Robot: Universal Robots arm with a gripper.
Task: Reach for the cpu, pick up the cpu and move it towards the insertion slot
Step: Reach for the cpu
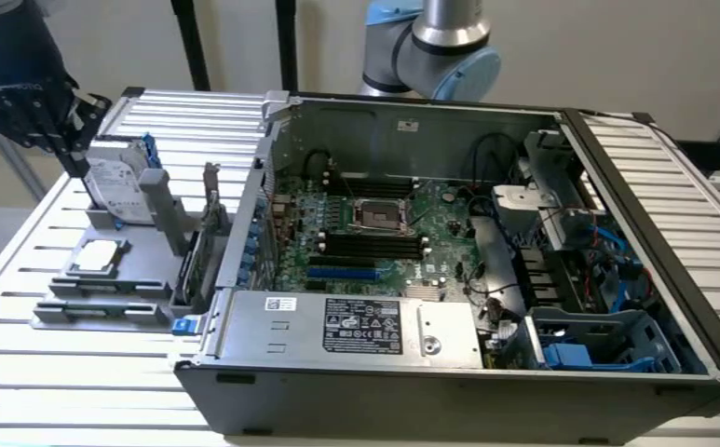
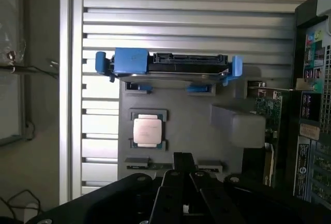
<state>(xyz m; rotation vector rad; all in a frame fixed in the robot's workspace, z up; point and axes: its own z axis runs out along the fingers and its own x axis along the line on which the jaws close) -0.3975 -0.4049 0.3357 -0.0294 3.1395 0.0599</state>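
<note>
Holding the gripper [image 2: 183,158] with its fingers pressed together and clamping nothing, up in front of the upright hard drive [image 1: 117,186] at the exterior view's left. Looking down from the wrist on the cpu [image 2: 148,131], lying flat with its metal top up in a recess of the grey fixture [image 2: 207,146], near the hard drive and well apart from the gripper. Showing the insertion slot [image 1: 378,216] dark-centred on the motherboard [image 1: 441,209] inside the open computer case [image 1: 459,391], well apart from the cpu.
</note>
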